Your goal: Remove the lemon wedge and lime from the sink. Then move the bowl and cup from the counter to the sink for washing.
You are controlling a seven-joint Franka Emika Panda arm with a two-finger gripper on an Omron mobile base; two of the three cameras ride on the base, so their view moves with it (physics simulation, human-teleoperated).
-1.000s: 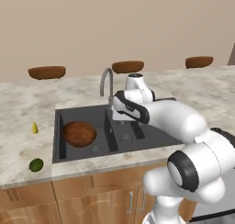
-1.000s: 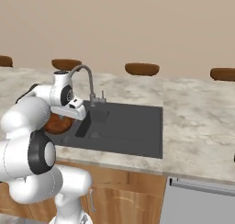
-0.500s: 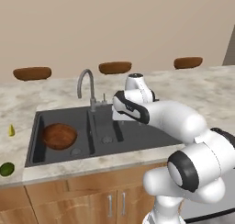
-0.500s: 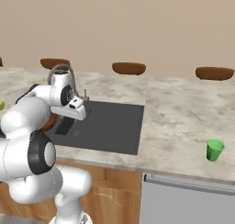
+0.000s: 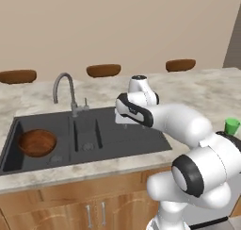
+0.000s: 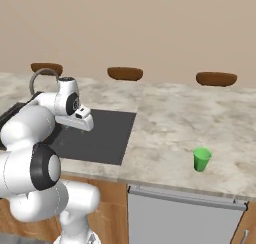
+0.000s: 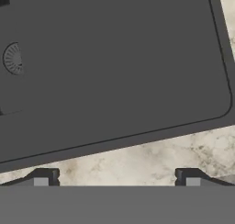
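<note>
End effector (image 7: 114, 176) spread apart over sink (image 5: 117, 135) rim; bowl (image 5: 36, 143) in left basin; cup (image 6: 201, 159) on counter (image 6: 170, 123).

My arm: white, rising from lower right of the left base view, elbow bent, forearm reaching toward frame centre. My gripper (image 7: 114, 177): pointing down, jaws spread wide, nothing between the fingertips (image 7: 43, 176).

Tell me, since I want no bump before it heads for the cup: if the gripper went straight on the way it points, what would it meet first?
The open gripper holds nothing and points down near the sink's front rim. It would probably first meet the marble counter edge or the sink's flat drainboard just beyond; depth is unclear.
</note>
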